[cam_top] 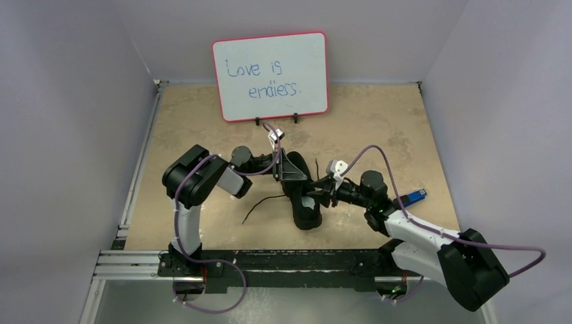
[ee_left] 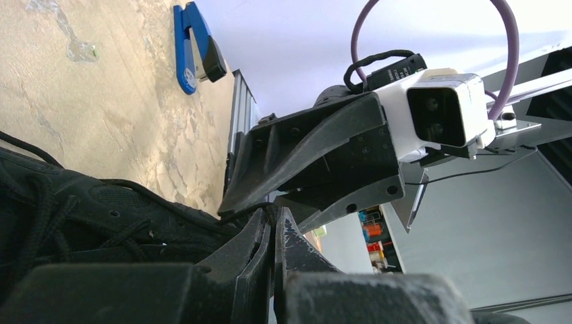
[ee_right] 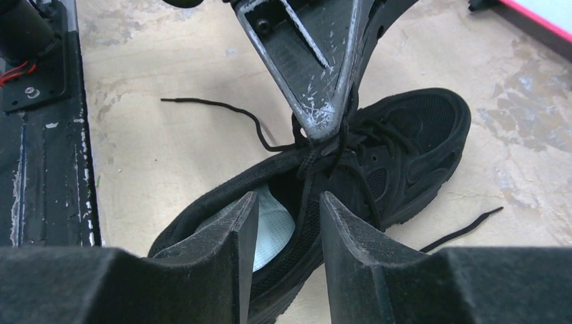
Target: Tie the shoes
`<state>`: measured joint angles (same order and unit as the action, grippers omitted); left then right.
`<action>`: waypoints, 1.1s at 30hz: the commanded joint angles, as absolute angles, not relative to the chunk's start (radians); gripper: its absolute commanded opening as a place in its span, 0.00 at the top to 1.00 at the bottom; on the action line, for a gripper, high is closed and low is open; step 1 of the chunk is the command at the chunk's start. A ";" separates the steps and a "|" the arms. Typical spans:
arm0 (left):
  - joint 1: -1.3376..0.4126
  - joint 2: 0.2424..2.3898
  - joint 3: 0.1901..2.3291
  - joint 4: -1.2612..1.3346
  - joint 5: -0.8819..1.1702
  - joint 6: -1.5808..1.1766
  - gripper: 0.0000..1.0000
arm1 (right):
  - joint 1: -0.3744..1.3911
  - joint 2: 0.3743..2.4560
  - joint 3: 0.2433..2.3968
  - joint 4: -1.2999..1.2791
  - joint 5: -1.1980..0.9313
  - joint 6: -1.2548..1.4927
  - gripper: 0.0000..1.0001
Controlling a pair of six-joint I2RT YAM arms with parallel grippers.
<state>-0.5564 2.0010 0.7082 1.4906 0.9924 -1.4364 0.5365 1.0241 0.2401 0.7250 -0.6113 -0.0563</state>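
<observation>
The black shoe (cam_top: pixel 307 209) lies in the middle of the table, toe toward the far side, and its pale grey inner sole (ee_right: pixel 273 226) shows in the right wrist view. My left gripper (cam_top: pixel 297 177) is shut on a black lace (ee_left: pixel 202 219) above the shoe's (ee_left: pixel 67 209) tongue, where its tips (ee_right: pixel 325 131) pinch the crossed laces. My right gripper (ee_right: pixel 289 202) is open and empty, hovering over the shoe's (ee_right: pixel 411 135) opening, just in front of the left one. One loose lace end (ee_right: pixel 209 108) lies on the table to the left, another (ee_right: pixel 465 229) to the right.
A whiteboard (cam_top: pixel 270 74) with a red frame stands at the back. A blue-and-black gadget (cam_top: pixel 416 195) lies at the right, and it also shows in the left wrist view (ee_left: pixel 195 47). A metal rail (cam_top: pixel 135 260) runs along the near edge.
</observation>
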 commanded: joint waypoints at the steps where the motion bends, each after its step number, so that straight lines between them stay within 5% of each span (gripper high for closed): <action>1: -0.550 1.995 0.732 1.732 0.984 -1.457 1.00 | 0.537 1.079 0.279 0.854 -0.603 -0.054 0.58; 15: -0.551 1.989 0.723 1.733 0.971 -1.452 1.00 | 0.540 1.140 0.303 0.968 -0.598 0.041 0.68; 17: -0.551 1.987 0.722 1.733 0.971 -1.452 1.00 | 0.541 1.151 0.305 0.975 -0.598 0.056 0.74; 19: -0.549 1.985 0.721 1.733 0.974 -1.452 1.00 | 0.541 1.151 0.323 0.922 -0.595 0.064 0.91; 20: -0.548 1.982 0.723 1.732 0.975 -1.451 1.00 | 0.541 1.132 0.344 0.829 -0.582 0.064 1.00; 27: -0.531 1.911 0.706 1.531 0.956 -1.295 1.00 | 0.541 1.053 0.766 -0.290 -0.324 0.315 1.00; 33: -0.530 1.703 0.760 0.730 0.853 -0.775 0.84 | 0.541 1.211 1.045 -0.779 -0.467 0.497 1.00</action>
